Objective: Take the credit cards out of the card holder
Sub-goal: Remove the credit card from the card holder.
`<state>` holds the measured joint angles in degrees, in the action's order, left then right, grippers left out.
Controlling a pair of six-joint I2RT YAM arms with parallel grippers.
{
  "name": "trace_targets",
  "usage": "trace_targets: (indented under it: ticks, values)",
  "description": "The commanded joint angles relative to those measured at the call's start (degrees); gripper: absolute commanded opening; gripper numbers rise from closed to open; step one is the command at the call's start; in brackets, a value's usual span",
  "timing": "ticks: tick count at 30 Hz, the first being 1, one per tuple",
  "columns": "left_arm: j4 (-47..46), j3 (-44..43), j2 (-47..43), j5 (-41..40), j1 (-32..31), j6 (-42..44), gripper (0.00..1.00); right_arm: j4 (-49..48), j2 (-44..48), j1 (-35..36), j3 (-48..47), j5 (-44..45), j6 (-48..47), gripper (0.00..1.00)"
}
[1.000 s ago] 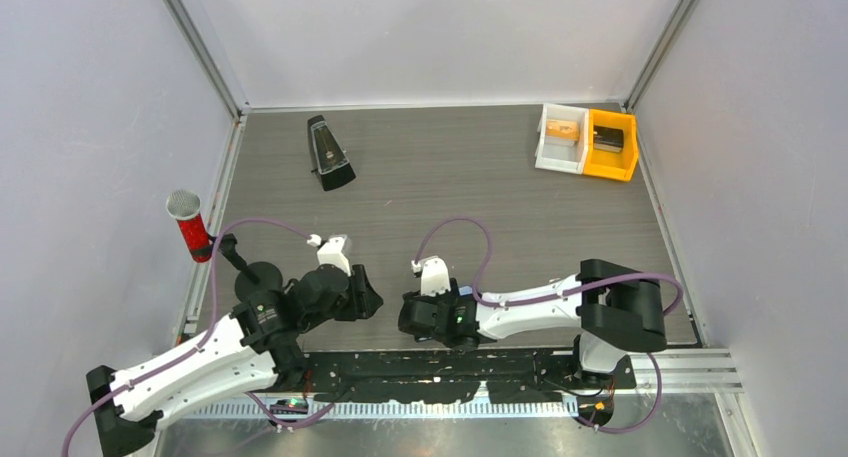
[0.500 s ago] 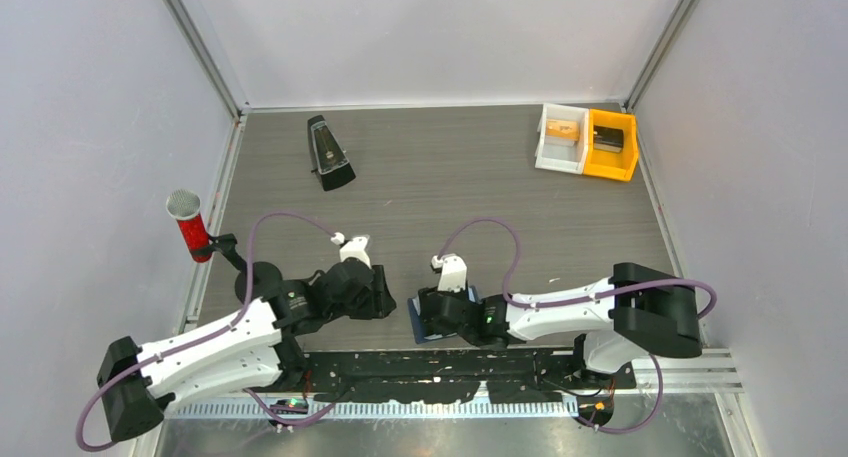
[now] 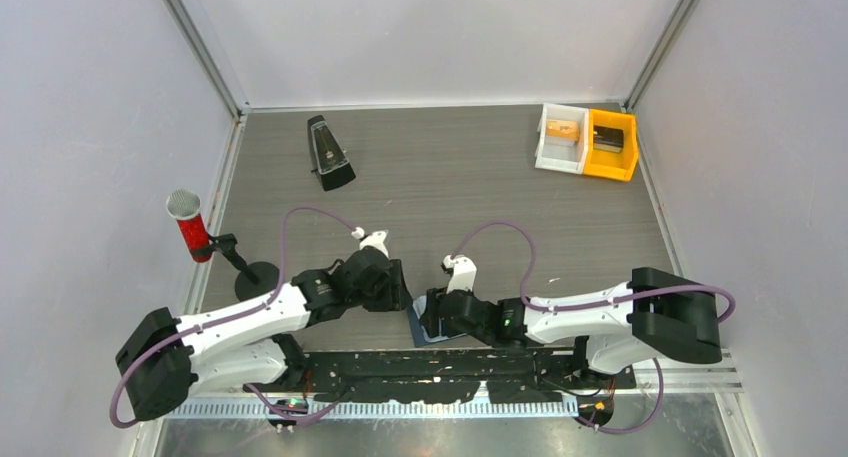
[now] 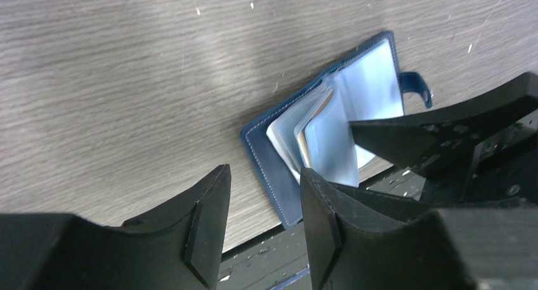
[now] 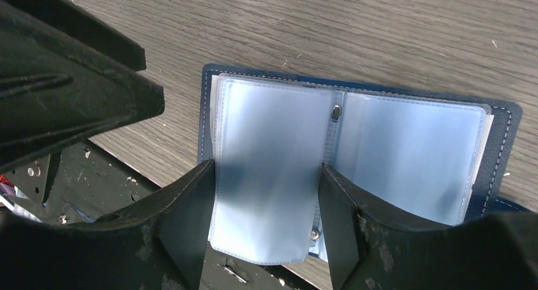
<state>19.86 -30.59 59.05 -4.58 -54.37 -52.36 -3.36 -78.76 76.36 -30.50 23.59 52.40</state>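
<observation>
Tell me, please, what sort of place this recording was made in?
Probably a robotics lab test cell: plain walls box in a wood-grain table, a left arm and a right arm are bolted at its near edge, and unrelated props sit around: a metronome, a microphone, small bins.

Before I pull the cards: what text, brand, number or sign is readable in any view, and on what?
No text can be read in any view.
card holder: frosted sleeves, no print shows through.
metronome: face too small to read.
yellow bin: contents too small to read.
</observation>
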Motion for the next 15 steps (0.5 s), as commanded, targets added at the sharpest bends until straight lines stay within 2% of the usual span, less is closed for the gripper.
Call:
trace_targets:
  ticks: [1, 15]
  values:
    - [-6.9, -0.8, 1.7, 1.8, 1.1, -0.6, 0.46, -5.1, 2.2, -0.5, 1.2, -0.3, 0.0, 0.58]
    - [-11.5, -0.8, 5.9, 4.0, 5.0, -0.8, 0.43, -7.4, 4.6, -1.1, 3.7, -0.7, 0.9, 0.57]
